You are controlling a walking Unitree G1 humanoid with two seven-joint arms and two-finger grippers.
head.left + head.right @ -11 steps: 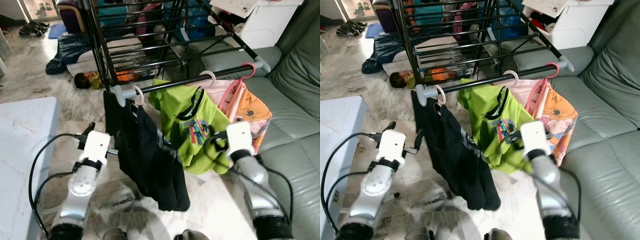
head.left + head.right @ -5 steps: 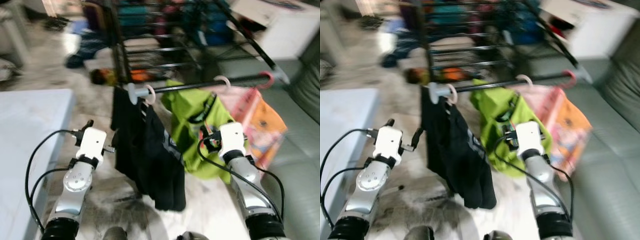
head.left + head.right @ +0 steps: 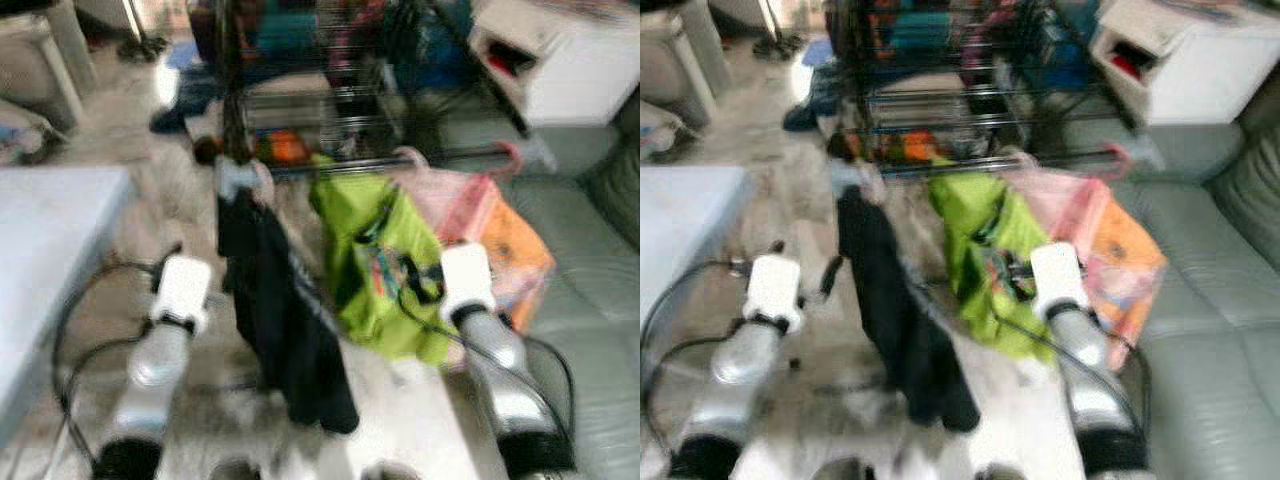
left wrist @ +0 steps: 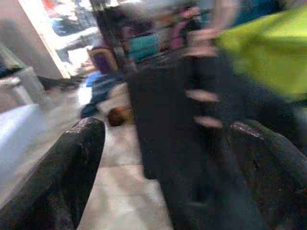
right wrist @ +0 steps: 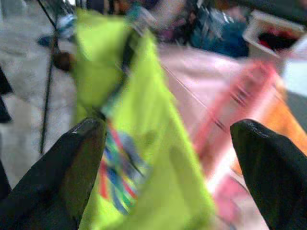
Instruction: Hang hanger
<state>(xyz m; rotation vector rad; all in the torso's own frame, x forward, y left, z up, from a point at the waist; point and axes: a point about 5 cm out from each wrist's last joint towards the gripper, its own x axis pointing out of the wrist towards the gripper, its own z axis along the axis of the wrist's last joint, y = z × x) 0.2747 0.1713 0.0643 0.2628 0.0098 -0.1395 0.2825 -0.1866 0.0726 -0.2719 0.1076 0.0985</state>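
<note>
— Shifted since a second ago? Whole picture swung and blurred, so camera motion; clothes hanging in the same order along the rail (image 3: 400, 160) as before.

— Order on the rail?

— Black garment (image 3: 280, 320) at the robot's left end, green shirt (image 3: 385, 265) in the middle, pink and orange garment (image 3: 500, 230) at the right. Pink hanger (image 5: 225, 110) inside that last one, hook over the rail near its right end. Hooks of the other two too blurred to make out.

— Left gripper (image 4: 165, 177)?

— Held low, just left of the black garment, fingers (image 4: 72, 177) spread wide with nothing between them; black cloth straight ahead of it.

— Right gripper (image 5: 168, 177)?

— Raised in front of the green shirt and pink garment, fingers (image 5: 268, 167) likewise wide apart, gripping nothing. Green cloth close before it, blocking the way to the rail.

— Around all that?

— Black drying rack (image 3: 330, 60) with bare bars behind the rail, white cabinet (image 3: 570, 60) at the back right, grey sofa (image 3: 590, 300) along the right, pale table (image 3: 50, 240) on the left, marble floor (image 3: 400, 420) beneath.
</note>
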